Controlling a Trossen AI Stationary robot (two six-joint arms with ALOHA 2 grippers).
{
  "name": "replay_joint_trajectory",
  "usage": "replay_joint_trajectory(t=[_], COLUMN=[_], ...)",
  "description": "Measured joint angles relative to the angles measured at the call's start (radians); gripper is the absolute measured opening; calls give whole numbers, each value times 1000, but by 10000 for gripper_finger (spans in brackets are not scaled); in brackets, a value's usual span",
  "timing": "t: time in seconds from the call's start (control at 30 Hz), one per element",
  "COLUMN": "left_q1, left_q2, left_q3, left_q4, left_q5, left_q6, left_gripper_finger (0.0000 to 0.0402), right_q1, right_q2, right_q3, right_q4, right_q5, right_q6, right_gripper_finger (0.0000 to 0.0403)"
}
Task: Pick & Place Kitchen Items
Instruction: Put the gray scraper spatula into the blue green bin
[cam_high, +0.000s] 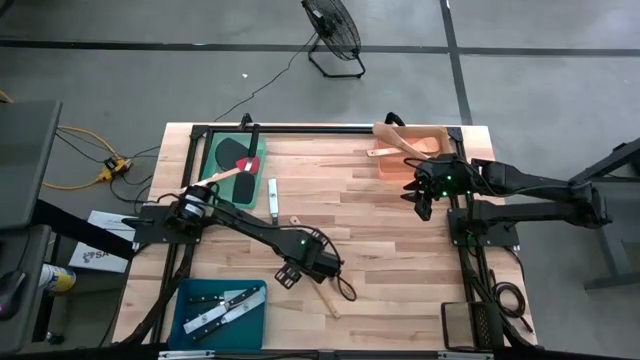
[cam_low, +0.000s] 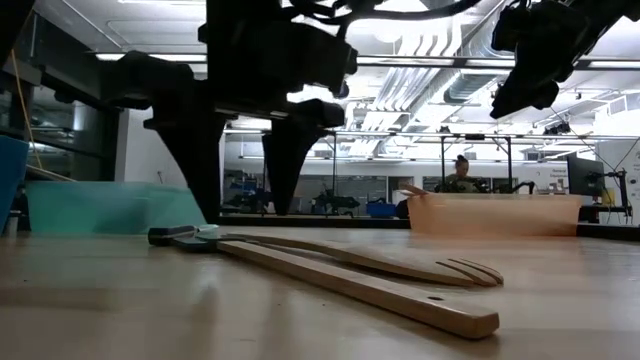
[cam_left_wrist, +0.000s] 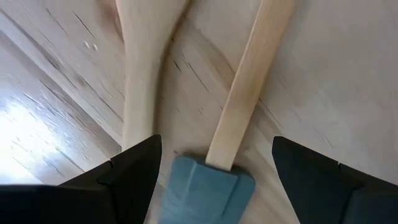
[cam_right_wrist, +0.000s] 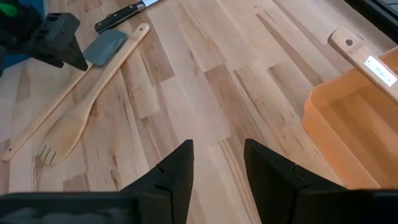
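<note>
**Left gripper poised over two side-by-side utensils, right arm waiting by the orange tray**

High view: the left gripper hangs low over the near-middle of the table, placed above the utensils it seems meant to lift; its arm hides all of them but a wooden end on each side of it. A knife lies well away from it, toward the green tray, which holds dark and red-headed spatulas. More knives lie in the teal tray. The right gripper waits in the air just beside the orange tray, apparently clear of the work.

Low view: the left gripper's fingers stand wide apart and point down, tips just above the wooden handle, gripping nothing.

Left wrist view: between the spread fingers lie a grey-blue spatula head on its pale handle and, just beside it, a wooden slotted spoon. Only here is it plain that both fall inside the jaws' span, so closing might catch two.

Right wrist view: the right gripper's fingers are partly closed and empty. Far ahead, the spoon and spatula lie side by side, which the overhead camera cannot show.
</note>
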Motion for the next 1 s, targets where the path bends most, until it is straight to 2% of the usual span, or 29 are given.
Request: replay_joint_trajectory(t=[0.23,0.57,0.7,1.0], left_q1=[0,7,25,120], left_q2=[8,2,3,3], left_q3=[-12,-155,-191,-237], left_q4=[23,126,166,216], left_q5=[10,38,84,182], left_q6=[16,28,43,83], left_gripper_finger=[301,298,273,190], right_q1=[0,0,0,0], right_q2=[0,0,0,0], right_q3=[0,0,0,0], right_q4=[1,1,1,1], right_q5=[0,0,0,0], right_q6=[0,0,0,3], right_gripper_finger=[133,133,133,133])
